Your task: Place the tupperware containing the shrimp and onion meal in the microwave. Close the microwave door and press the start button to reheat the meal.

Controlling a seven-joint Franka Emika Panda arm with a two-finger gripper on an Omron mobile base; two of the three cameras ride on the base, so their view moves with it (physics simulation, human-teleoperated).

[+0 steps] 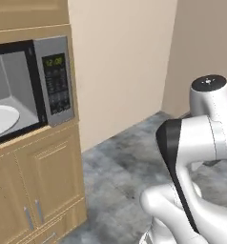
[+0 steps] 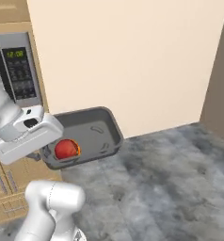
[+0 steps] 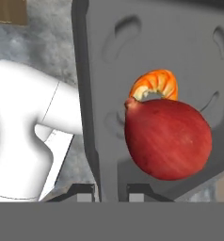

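The gripper [image 3: 111, 190] is clenched on the tupperware's [image 2: 92, 129] rim, at 6 o'clock in the hand view; onion [image 3: 166, 140] touches shrimp [image 3: 155, 84] inside. The microwave [image 1: 29, 86] stands open.

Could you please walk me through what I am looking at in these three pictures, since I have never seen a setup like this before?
This is a rendered kitchen with a white robot arm on a base that can drive. Two cameras ride on the base behind the arm, one to its left and one to its right; the third sits on the hand and looks along its fingers.

In the left base view you see the microwave standing open, with its white turntable plate inside, built in above wooden cabinets.

In the right base view the end effector holds the grey tupperware by its rim, up in the air over the floor. Inside lie the red onion and the orange shrimp, which the hand view shows close up.
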